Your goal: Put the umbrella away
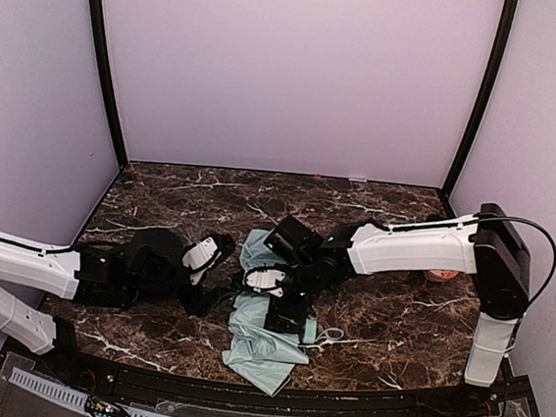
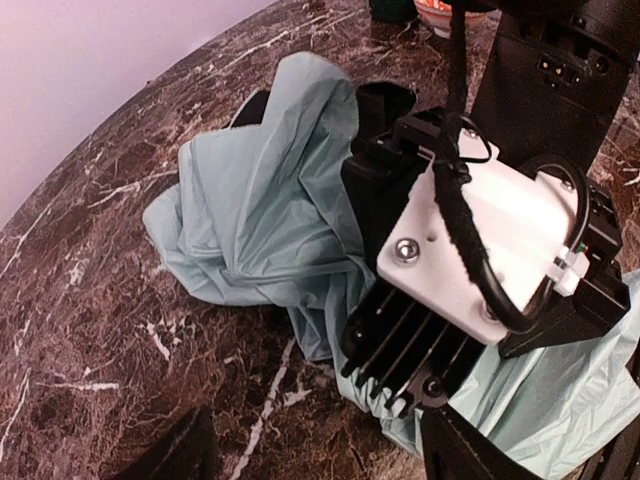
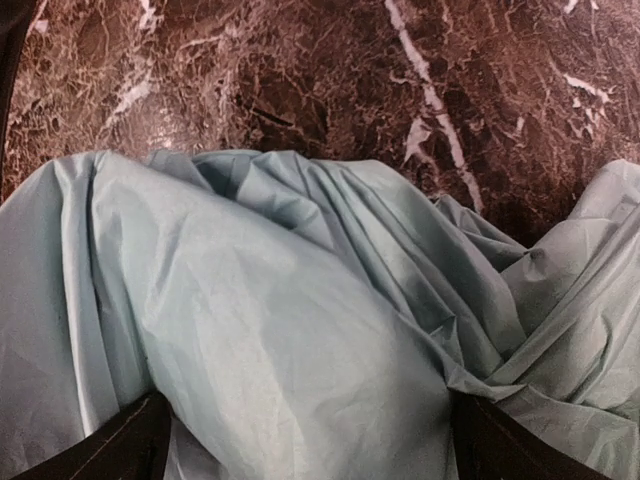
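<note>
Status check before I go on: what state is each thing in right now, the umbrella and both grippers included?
umbrella: lying on the table, canopy loose and rumpled, not wrapped up.
wrist cord: slack on the table beside the fabric.
right gripper: open, fingers straddling the canopy fabric.
left gripper: open, beside the umbrella, holding nothing.
bowl: mostly hidden, state unclear.
</note>
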Controlling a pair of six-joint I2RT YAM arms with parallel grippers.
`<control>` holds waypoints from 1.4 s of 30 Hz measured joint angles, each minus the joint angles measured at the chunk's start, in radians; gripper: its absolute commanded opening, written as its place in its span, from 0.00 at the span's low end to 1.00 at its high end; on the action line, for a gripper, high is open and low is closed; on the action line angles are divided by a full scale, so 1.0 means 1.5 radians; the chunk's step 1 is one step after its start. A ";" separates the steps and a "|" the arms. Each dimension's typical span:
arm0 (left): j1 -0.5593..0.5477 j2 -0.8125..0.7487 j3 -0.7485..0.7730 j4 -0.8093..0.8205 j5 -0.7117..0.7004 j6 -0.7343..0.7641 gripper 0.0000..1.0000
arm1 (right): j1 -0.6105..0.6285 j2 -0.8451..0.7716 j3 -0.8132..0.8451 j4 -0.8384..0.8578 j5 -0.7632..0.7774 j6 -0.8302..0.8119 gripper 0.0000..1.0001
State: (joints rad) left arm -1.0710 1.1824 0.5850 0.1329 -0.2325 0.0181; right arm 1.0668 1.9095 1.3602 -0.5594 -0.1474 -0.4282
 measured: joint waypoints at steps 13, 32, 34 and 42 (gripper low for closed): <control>0.006 -0.001 -0.004 -0.035 -0.057 -0.001 0.72 | 0.011 0.051 -0.014 0.073 0.018 0.049 0.74; 0.009 -0.013 -0.004 0.001 -0.096 -0.003 0.72 | -0.003 -0.062 -0.045 0.053 0.045 0.060 0.00; 0.009 -0.013 -0.004 0.005 -0.098 -0.002 0.72 | -0.020 -0.082 -0.050 0.054 0.034 0.060 0.00; 0.010 -0.002 -0.005 0.017 -0.048 0.026 0.62 | -0.102 -0.143 -0.058 0.060 0.020 0.065 0.00</control>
State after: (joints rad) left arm -1.0561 1.1793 0.5777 0.1577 -0.3046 0.0566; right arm 0.9138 1.6955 1.2724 -0.4702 -0.1173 -0.3309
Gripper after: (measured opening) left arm 0.670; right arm 0.005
